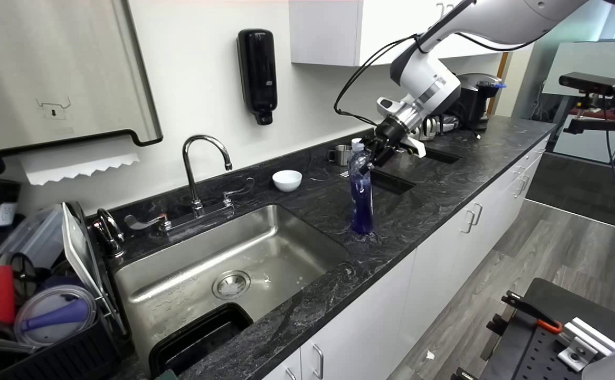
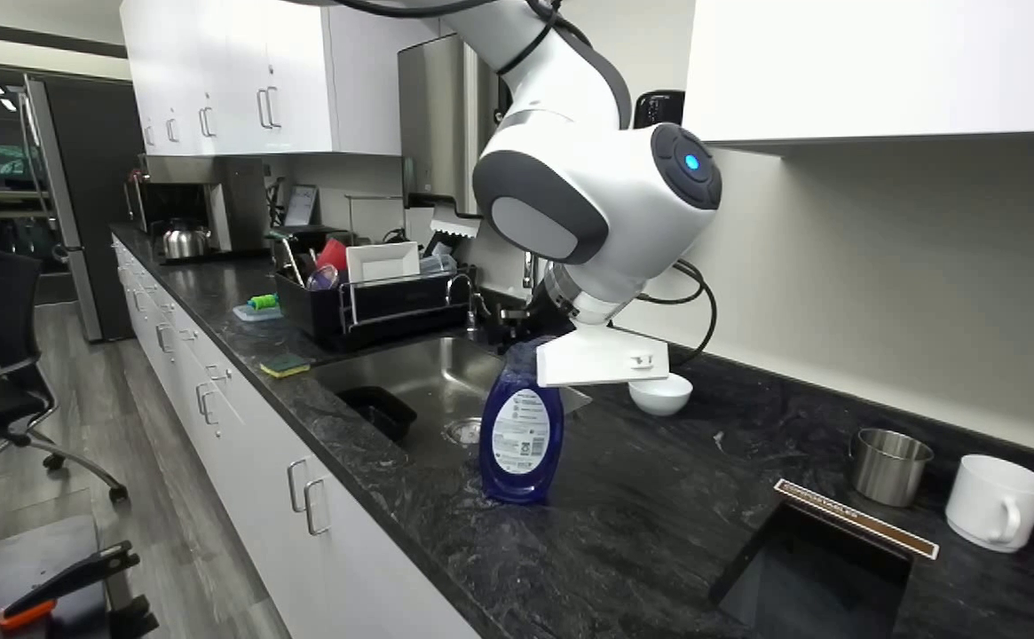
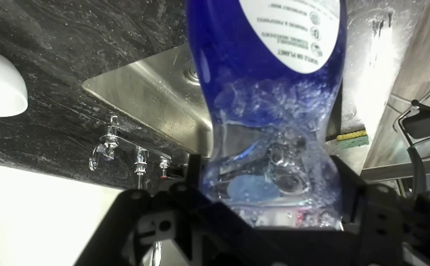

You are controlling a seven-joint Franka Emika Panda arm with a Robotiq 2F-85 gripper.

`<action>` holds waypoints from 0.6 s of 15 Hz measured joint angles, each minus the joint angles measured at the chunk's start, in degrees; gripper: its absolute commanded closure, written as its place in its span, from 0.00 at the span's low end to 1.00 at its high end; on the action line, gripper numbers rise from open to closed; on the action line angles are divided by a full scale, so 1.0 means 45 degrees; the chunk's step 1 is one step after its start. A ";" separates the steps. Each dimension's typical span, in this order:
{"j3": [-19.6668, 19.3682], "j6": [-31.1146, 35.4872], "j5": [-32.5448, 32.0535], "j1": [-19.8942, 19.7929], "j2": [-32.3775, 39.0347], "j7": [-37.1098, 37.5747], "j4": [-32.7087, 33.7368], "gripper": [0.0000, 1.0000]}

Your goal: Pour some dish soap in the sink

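Observation:
The dish soap bottle (image 1: 361,206) stands upright on or just above the dark counter, to the side of the sink. It holds blue liquid with clear, bubbly space above, and its pale cap shows in an exterior view. Its white label faces out in an exterior view (image 2: 521,435) and shows upside down in the wrist view (image 3: 266,66). My gripper (image 3: 268,164) has a finger against each side of the bottle's upper part, cap toward the palm. In an exterior view the gripper (image 1: 369,158) reaches in at a slant. The steel sink (image 1: 191,279) is beside the bottle, drain visible.
A curved faucet (image 1: 188,163) rises behind the sink. A black tub (image 1: 201,340) sits inside it. A white bowl (image 1: 287,180) and a metal cup (image 1: 342,157) stand near the wall. A full dish rack (image 2: 374,306) is beyond the sink. A rectangular counter opening (image 2: 818,568) lies nearby.

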 measured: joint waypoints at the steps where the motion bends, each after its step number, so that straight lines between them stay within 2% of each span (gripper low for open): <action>1: -0.0040 -0.0064 0.0180 0.0000 0.0000 -0.0292 -0.0041 0.44; 9: -0.0490 -0.1298 0.0807 -0.0004 -0.0001 -0.2651 -0.0449 0.44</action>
